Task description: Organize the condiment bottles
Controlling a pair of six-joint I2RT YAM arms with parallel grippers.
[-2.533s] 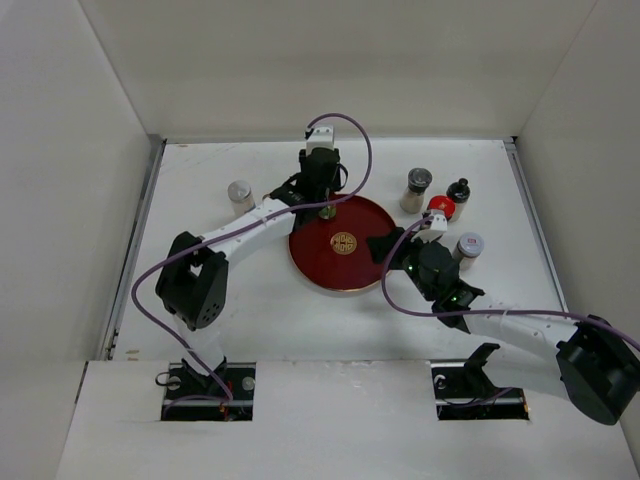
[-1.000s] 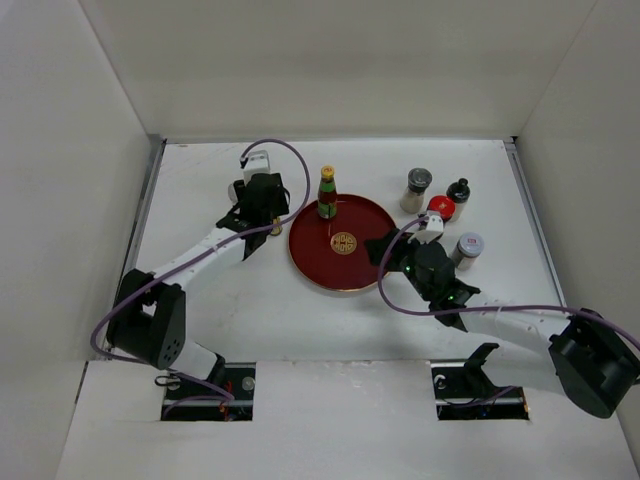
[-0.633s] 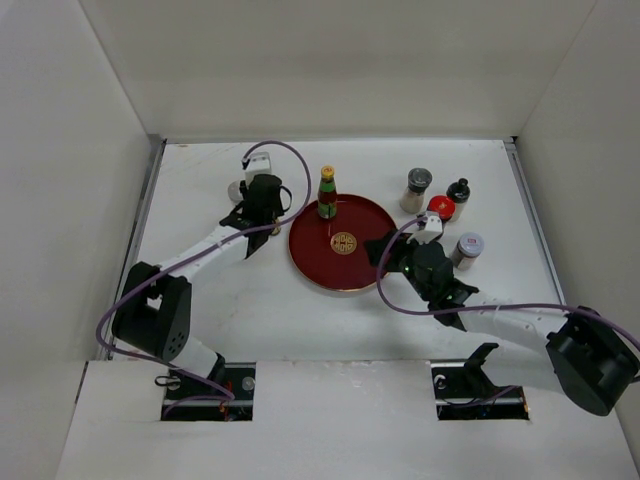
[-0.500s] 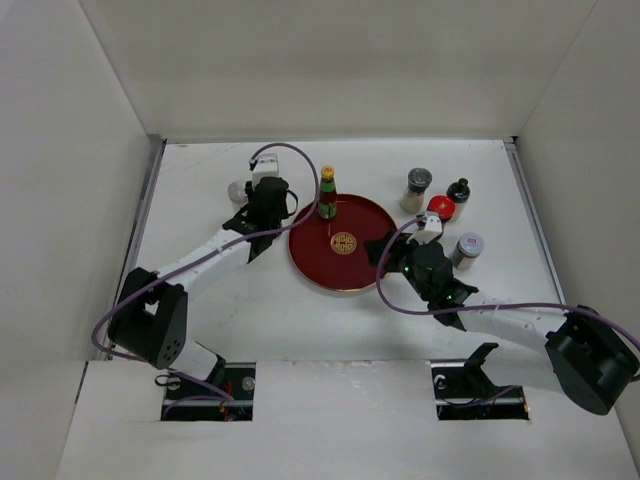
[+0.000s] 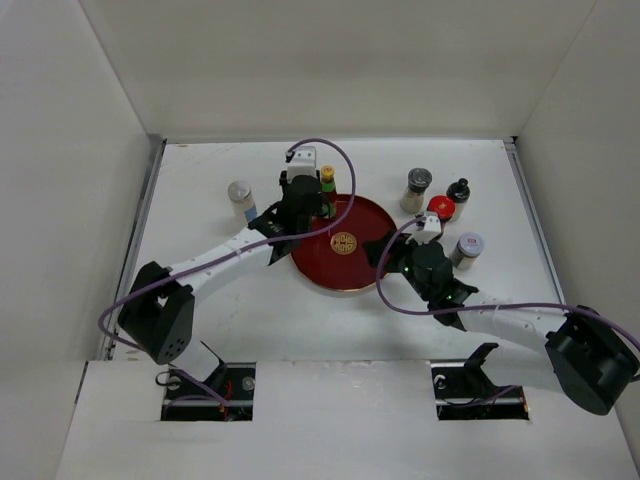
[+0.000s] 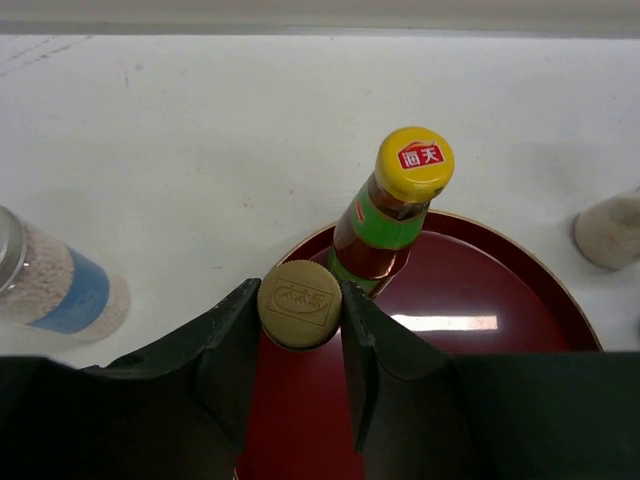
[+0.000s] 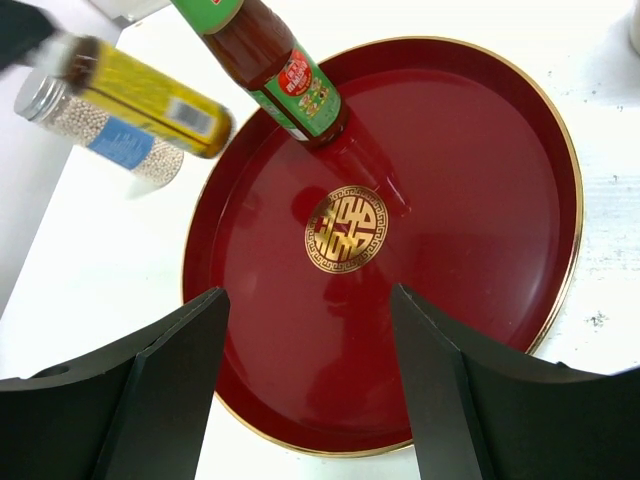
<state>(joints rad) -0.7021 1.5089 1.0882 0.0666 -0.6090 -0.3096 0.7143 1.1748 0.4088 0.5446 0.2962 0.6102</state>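
Left wrist view: the left claw (image 6: 298, 312) is clamped on a small bottle (image 7: 150, 100) with a tan cap and a yellow label. It holds the bottle over the far-left rim of the red tray (image 5: 335, 272), just beside the upright green-labelled bottle (image 6: 385, 225) with the yellow cap. A second ago this claw was out over the worktop (image 5: 200, 165) by the silver-capped jar (image 5: 240, 194), not yet closed. The right claw (image 7: 308, 300) hangs open over the tray's near-right rim.
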